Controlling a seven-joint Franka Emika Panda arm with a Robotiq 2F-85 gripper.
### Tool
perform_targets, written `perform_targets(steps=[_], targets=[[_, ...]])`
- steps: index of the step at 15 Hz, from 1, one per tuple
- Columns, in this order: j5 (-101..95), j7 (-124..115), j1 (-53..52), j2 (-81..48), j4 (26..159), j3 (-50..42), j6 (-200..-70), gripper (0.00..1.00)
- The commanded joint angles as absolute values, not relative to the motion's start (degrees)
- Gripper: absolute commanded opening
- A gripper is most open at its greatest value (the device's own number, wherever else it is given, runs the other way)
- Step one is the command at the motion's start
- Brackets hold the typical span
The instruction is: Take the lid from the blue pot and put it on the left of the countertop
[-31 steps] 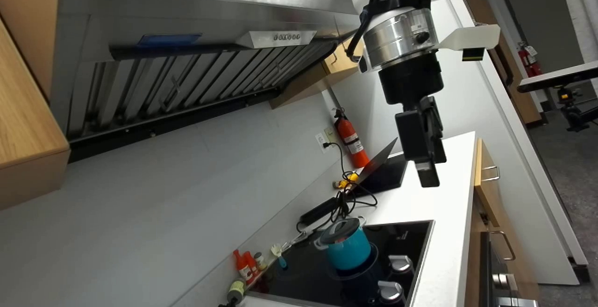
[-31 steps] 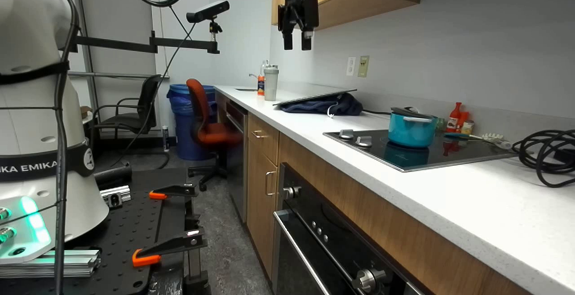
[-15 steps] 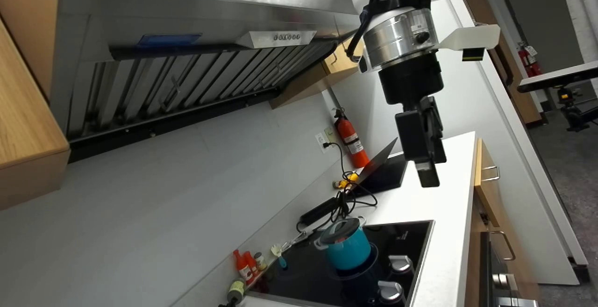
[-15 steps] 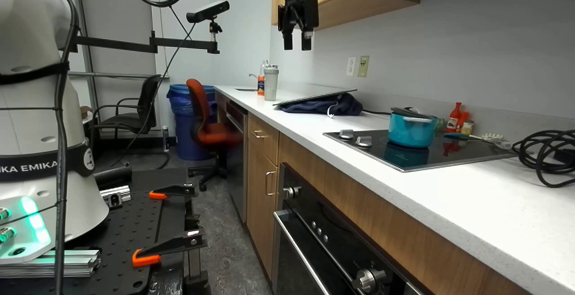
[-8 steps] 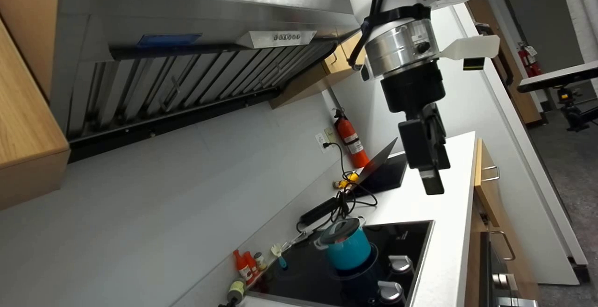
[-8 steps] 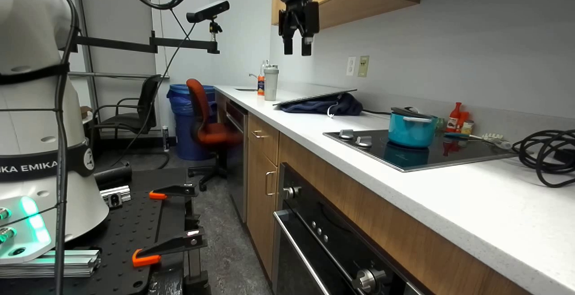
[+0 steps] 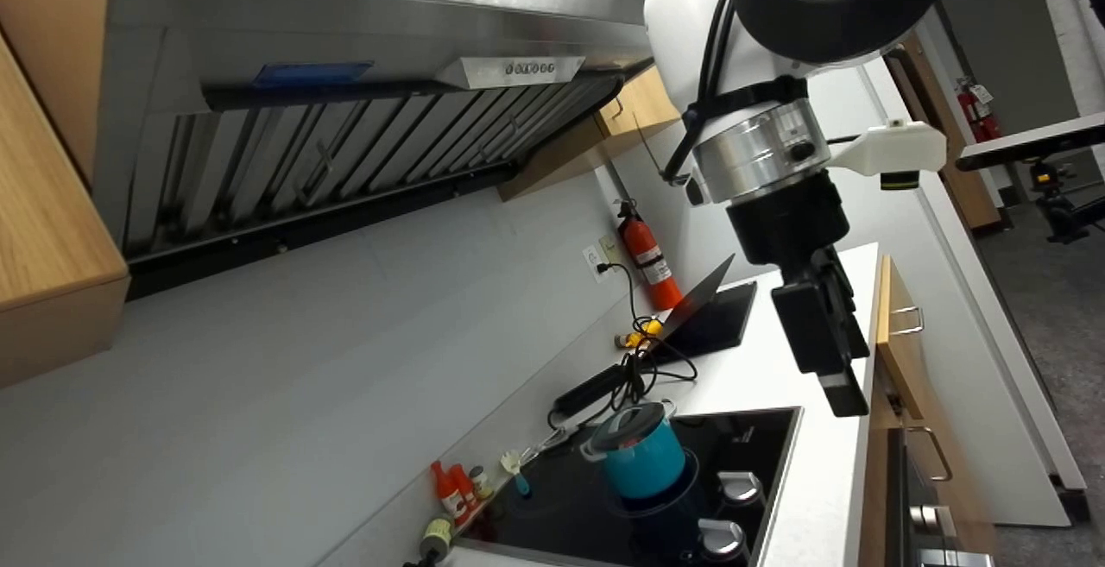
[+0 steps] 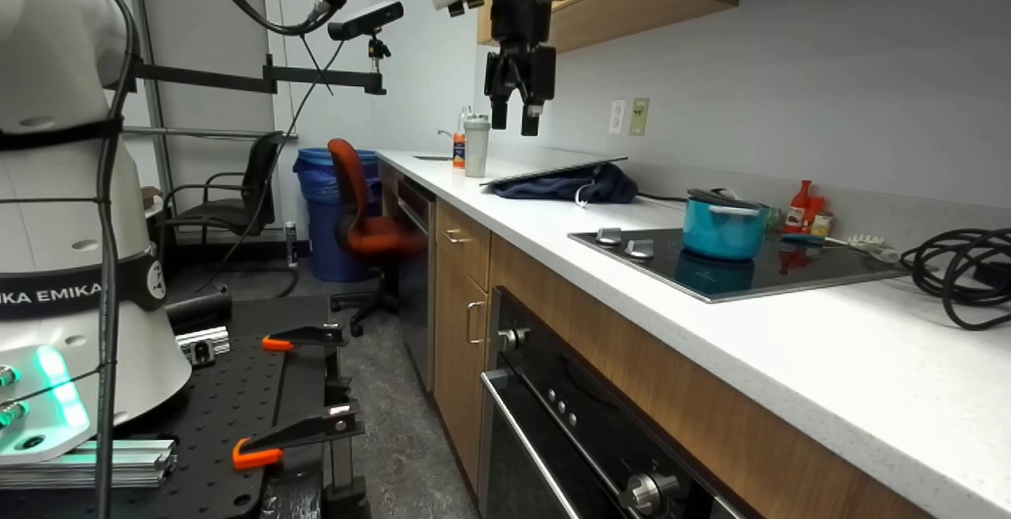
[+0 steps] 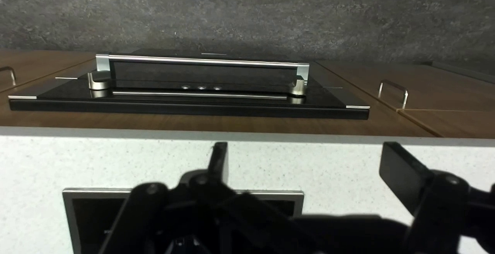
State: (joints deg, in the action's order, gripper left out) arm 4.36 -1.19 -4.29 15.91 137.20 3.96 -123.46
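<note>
The blue pot [image 7: 643, 468] stands upright on the black glass cooktop [image 7: 552, 515], with a dark-topped lid [image 7: 628, 425] on it. In an exterior view the pot [image 8: 722, 230] and its lid [image 8: 720, 198] also show. The white countertop [image 8: 837, 345] surrounds the cooktop; it also shows in the wrist view [image 9: 309, 169]. My gripper [image 8: 515, 129] is open and empty, high above the counter and apart from the pot. In the wrist view the gripper's [image 9: 304, 157] fingers are wide apart over the counter's front strip. The pot does not show in the wrist view.
A range hood [image 7: 363, 32] hangs above the cooktop. Red bottles [image 8: 799, 207], a whisk-like utensil [image 7: 544, 444] and coiled black cables [image 8: 960, 270] lie near the wall. A dark flat panel on navy cloth [image 8: 565, 186] and a shaker bottle [image 8: 476, 146] stand farther along. Cooktop knobs [image 8: 640, 249] stick up.
My arm and open gripper have moved down in both exterior views over the last half second. The pot and lid have not moved.
</note>
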Motion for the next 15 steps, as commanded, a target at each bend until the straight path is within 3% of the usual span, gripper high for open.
perform_targets(steps=[1,3,4,15], targets=[[3.7,-0.3,-4.3,13.5,136.9,4.0,-127.4,0.97],[2.8,-0.5,-4.3,12.5,136.8,4.2,-129.8,0.85],[2.4,-0.8,-4.2,12.1,136.6,4.4,-131.0,0.96],[-8.5,-2.9,-3.7,9.7,135.7,5.8,-141.7,1.00]])
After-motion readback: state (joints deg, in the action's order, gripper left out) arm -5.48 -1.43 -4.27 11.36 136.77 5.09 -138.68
